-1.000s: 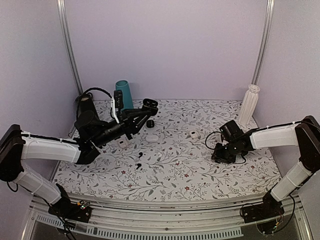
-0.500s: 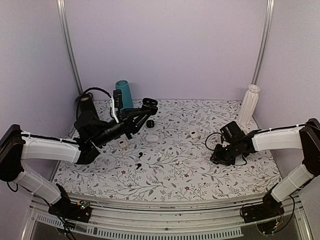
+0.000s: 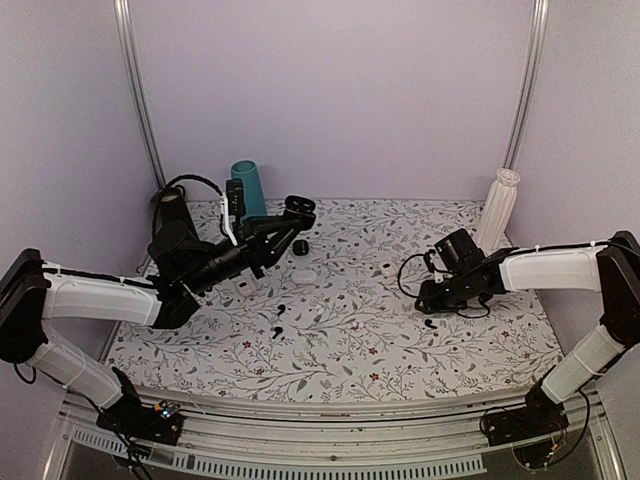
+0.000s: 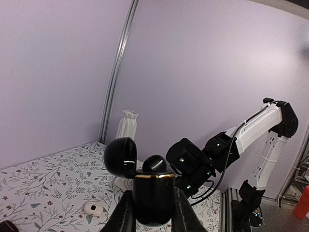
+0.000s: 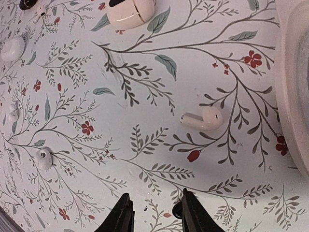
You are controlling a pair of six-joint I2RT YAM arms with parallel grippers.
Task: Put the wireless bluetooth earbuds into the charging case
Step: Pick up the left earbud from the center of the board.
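Left gripper (image 4: 154,213) pinches the slick, glossy case (image 4: 153,193) by its sides, lid open. Right gripper (image 5: 153,215), narrowly parted and seemingly empty, hangs by a tiny, light earbud (image 3: 430,322).

The charging case (image 4: 153,195) sits in the left gripper (image 4: 153,215), above the back left of the bench (image 3: 350,350). Two earbuds (image 3: 282,306) lie near the bench's middle, left of the right gripper (image 3: 428,303). A vase (image 3: 497,208) stands at the back right.
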